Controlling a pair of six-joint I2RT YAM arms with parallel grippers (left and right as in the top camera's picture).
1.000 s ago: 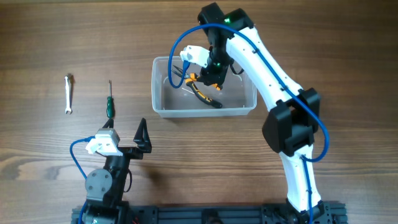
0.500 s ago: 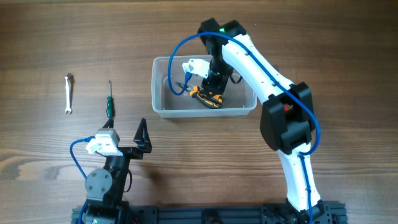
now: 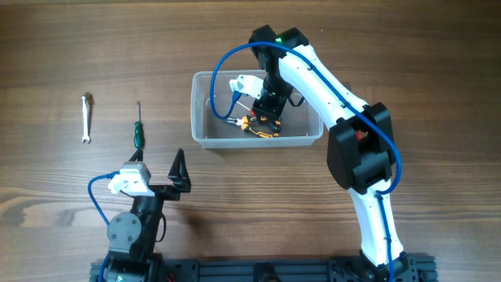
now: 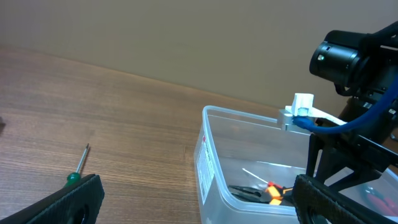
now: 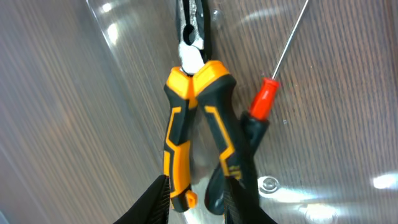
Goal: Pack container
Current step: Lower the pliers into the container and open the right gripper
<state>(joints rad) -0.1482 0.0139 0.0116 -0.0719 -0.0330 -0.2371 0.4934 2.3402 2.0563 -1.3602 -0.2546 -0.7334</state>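
The container (image 3: 196, 110) is a clear plastic tub at mid-table, also in the left wrist view (image 4: 208, 168). Inside it lie orange-and-black pliers (image 3: 258, 125) (image 5: 193, 118) and a red-handled screwdriver (image 5: 264, 99). My right gripper (image 3: 262, 117) reaches down into the tub. In the right wrist view its jaws (image 5: 198, 193) flank the pliers' spread handles, one finger against each. The pliers rest on the tub floor. My left gripper (image 3: 156, 176) (image 4: 199, 202) stands wide open near the front left, holding nothing.
A green-handled screwdriver (image 3: 138, 129) (image 4: 74, 174) and a small silver wrench (image 3: 87, 117) lie on the wooden table left of the container. The right arm arches over the tub's right side.
The right arm has lowered the pliers to the tub floor. Its jaws have begun to part and the handles have spread. The left arm has not moved.
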